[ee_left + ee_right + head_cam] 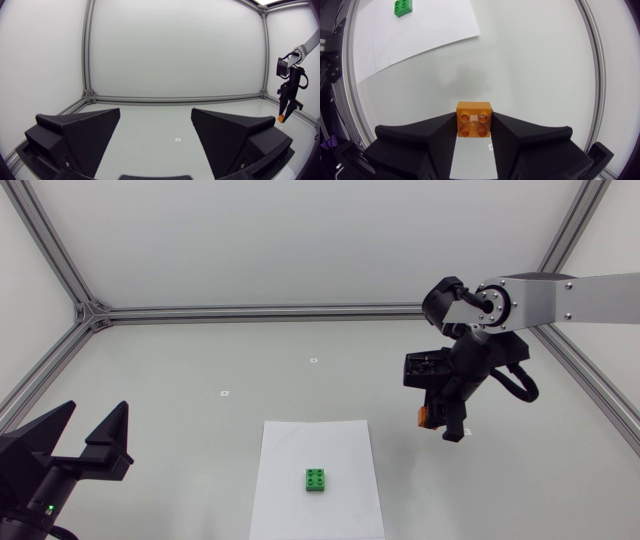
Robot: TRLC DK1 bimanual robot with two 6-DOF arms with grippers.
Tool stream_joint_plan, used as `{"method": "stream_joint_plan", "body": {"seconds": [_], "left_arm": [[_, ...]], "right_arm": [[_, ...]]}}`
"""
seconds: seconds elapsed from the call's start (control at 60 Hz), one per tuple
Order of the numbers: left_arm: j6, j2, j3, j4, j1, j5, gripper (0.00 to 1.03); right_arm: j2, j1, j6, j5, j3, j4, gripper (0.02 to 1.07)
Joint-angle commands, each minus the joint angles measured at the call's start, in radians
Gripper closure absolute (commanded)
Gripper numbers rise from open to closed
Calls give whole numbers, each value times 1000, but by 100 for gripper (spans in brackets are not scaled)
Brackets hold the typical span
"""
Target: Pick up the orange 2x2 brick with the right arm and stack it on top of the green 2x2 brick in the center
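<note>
The orange brick (pixel 474 119) is glossy smooth plastic, the sheet (pixel 300 510) matt paper

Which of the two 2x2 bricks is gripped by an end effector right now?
The orange brick, clamped between the fingers of the right end effector; the green brick lies free on the white sheet.

lab, white alu-frame enclosure (pixel 260 310)
</note>
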Motion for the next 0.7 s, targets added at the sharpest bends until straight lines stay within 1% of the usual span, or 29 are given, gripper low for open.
{"method": "stream_joint_plan", "body": {"seconds": [0.0, 0.167, 0.333, 0.683], "left_arm": [[13, -8, -41, -15, 5, 6, 4], [13, -8, -41, -15, 5, 4, 4], [13, -8, -41, -15, 5, 4, 4], [13, -8, -41, -15, 5, 4, 4]], "right_arm": [[-23, 74, 61, 12, -27, -29, 101], [-28, 220, 164, 15, -8, -49, 101], [-6, 335, 241, 15, 3, -49, 101], [69, 529, 374, 10, 33, -13, 101]]}}
